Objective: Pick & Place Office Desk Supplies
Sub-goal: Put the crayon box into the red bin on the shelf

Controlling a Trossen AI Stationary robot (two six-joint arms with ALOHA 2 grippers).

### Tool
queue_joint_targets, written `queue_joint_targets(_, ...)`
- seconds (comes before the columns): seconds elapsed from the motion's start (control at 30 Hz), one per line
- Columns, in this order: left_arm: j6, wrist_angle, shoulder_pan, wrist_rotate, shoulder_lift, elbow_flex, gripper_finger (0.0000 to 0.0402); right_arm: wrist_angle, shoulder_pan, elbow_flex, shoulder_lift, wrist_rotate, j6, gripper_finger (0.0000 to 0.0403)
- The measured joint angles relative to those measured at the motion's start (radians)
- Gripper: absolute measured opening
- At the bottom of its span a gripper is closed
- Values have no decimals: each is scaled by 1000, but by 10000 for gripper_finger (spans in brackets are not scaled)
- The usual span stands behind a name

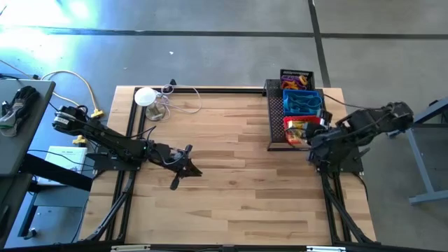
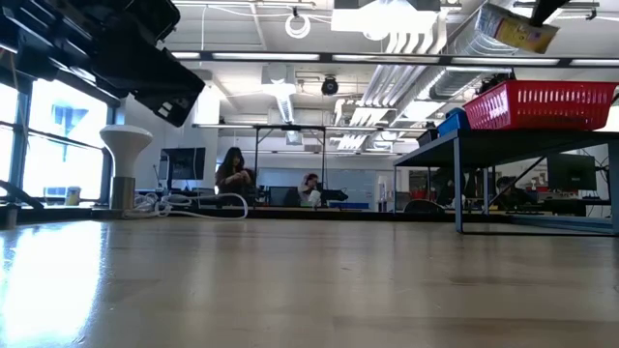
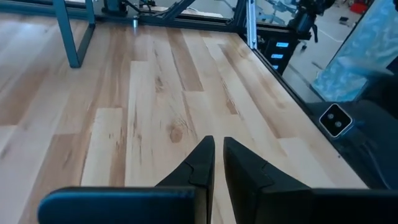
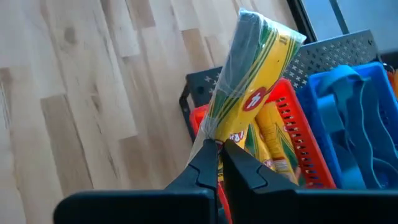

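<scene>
Above red basket (image 4: 298, 143), yellow packet (image 4: 249, 93) in right tool (image 4: 217, 149)

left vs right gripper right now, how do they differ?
The left gripper is empty; the right gripper pinches a yellow packet. Left gripper hovers over bare table mid-left; right gripper sits above the red basket at the tray. Both are shut.

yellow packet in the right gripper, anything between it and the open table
Nothing visible. The right gripper is shut on the yellow packet above the red basket, and the bare wood beside the tray holds nothing.
</scene>
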State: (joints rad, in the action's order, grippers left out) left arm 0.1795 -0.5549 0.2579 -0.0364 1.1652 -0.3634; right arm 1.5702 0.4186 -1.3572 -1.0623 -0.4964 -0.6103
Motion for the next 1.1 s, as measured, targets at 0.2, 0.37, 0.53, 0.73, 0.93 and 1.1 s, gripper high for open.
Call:
queue_joint_targets(0.2, -6, -30, 0, 0, 0, 0, 29, 2, -125, 107, 52, 54, 56, 3)
queue_joint_targets(0.37, 37, -31, 2, 0, 0, 0, 29, 1, -186, 184, 60, 53, 103, 3)
queue_joint_targets(0.53, 108, -32, 2, 0, 0, 0, 29, 1, -230, 201, 55, 36, 183, 3)
queue_joint_targets(0.73, 151, -32, 11, 0, 0, 0, 29, 0, -308, 227, 55, 96, 171, 3)
queue_joint_targets(0.93, 151, -37, 33, 0, 0, 0, 29, 1, -347, 240, 56, 153, 154, 3)
queue_joint_targets(1.1, 151, -37, 47, 6, 0, 0, 29, 1, -356, 241, 62, 203, 88, 11)
